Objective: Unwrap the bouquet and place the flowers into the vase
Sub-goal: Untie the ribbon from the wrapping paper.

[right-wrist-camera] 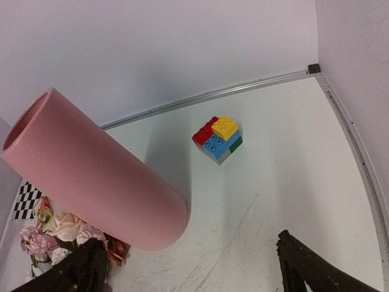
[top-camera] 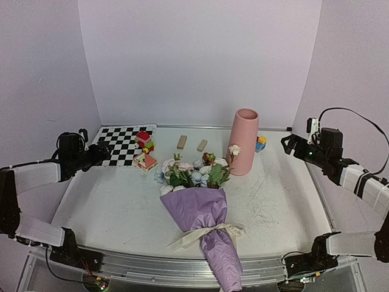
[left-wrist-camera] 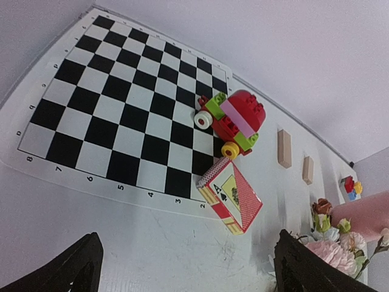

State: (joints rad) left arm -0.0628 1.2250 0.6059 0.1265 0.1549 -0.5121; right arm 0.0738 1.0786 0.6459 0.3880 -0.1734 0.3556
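Bouquet [top-camera: 200, 219] lies ribbon-tied and fully wrapped between the left gripper [top-camera: 102, 152] and right gripper [top-camera: 289, 145], well apart from both, so nothing is done: unwrapping and filling the vase [top-camera: 244, 141], nearer the right fingers, remain. Both hover empty, fingers spread wide, over a scuffed white table [top-camera: 109, 207] with pale walls [top-camera: 200, 61].

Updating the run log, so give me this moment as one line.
stage: not started | bouquet: wrapped, tied, lying flat | vase: upright | left end effector: open, empty | right end effector: open, empty
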